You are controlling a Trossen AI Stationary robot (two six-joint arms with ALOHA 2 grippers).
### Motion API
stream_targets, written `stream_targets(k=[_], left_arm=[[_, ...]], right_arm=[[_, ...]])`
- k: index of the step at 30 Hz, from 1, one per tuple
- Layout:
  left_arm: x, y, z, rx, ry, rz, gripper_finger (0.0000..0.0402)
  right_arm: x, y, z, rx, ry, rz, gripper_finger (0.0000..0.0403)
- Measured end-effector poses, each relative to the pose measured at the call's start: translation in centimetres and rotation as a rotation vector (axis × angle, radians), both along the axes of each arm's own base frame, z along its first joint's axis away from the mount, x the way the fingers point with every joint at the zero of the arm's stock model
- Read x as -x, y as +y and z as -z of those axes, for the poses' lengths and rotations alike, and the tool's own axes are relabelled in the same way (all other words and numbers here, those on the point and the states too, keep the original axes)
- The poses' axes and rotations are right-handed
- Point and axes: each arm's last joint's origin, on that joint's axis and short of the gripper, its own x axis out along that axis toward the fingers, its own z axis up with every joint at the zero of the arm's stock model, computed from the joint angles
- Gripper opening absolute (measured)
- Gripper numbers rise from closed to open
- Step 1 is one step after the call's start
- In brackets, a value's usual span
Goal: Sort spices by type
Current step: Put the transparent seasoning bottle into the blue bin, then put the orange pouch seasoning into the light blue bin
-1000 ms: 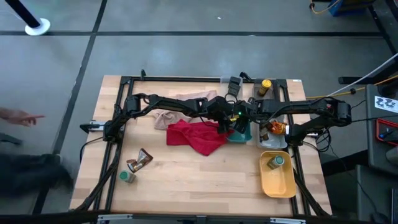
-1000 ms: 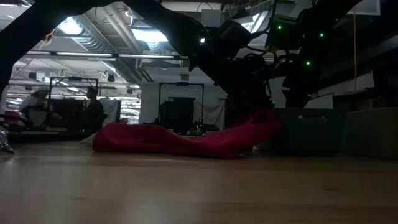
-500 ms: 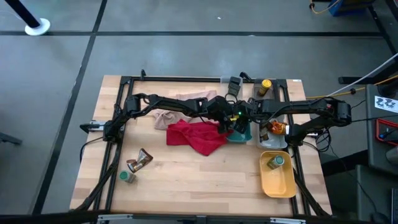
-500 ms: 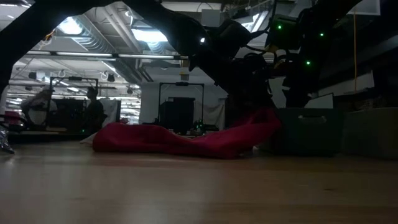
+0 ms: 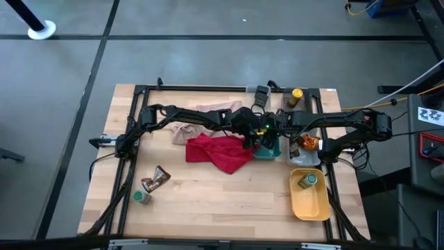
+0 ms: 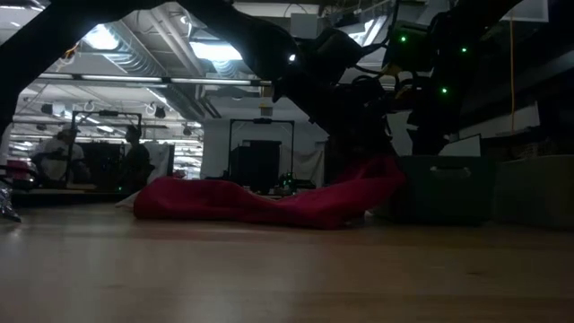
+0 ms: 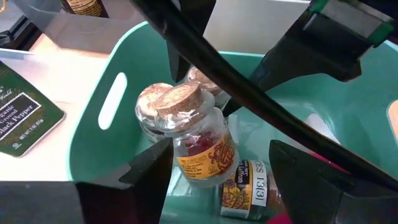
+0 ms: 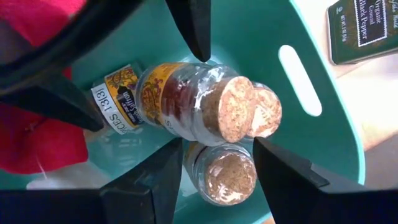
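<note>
Seen from above, two dark robot arms reach in from the left and right edges of a wooden tabletop [image 5: 208, 201] and meet over a teal tray [image 5: 270, 148] right of centre.

The left hand [image 7: 217, 171] hangs just above the tray, its fingers spread on either side of a cork-stoppered glass jar [image 7: 200, 138] with a yellow label. The jar lies tilted on other corked jars inside the tray, and the fingers do not appear to press it, so it looks released. The right hand [image 8: 214, 168] hovers over the same tray from the other side, fingers parted and empty.

The step in hand appears to be the drop of this corked jar into the teal tray with its like.

Other spices are spread around. A yellow tray [image 5: 310, 196] at the near right holds a green-lidded jar [image 5: 306, 181]. A yellow-capped bottle [image 5: 296, 95] stands at the far right. A brown sachet [image 5: 157, 178] and a second green-lidded jar [image 5: 141, 197] lie at the near left, well apart from the trays. A red cloth [image 5: 220, 152] lies just left of the teal tray, with a beige cloth [image 5: 186, 132] beyond it.

The next move probably calls for the left hand to lift clear of the tray without catching the other arm, then cross to the near-left items.
</note>
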Motion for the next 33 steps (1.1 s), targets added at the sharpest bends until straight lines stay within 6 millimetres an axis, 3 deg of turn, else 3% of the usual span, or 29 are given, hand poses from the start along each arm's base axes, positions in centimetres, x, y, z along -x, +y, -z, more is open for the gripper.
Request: stream_targets(k=[10,22,27,33], left_arm=[[0.0,0.0,-1.7,-0.007,-0.002,0.005,0.0249],[1.7,-0.4,-4.6,0.003,0.059,0.012,0.0249],[3.8,-0.9,-6.9,-0.001,0.156,0.034,0.0249],[8.6,-3.0,-10.9,0.073,0.356,0.018,0.0249]], right_arm=[[-0.1,-0.2,-0.2,0.047,-0.001,0.014,0.0198],[-0.3,-0.2,-0.2,0.07,-0.016,0.003,0.0198],[-0.3,-0.2,-0.3,0.058,-0.012,-0.026,0.0198],[-0.7,-0.2,-2.0,0.025,-0.002,-0.057,0.0198]])
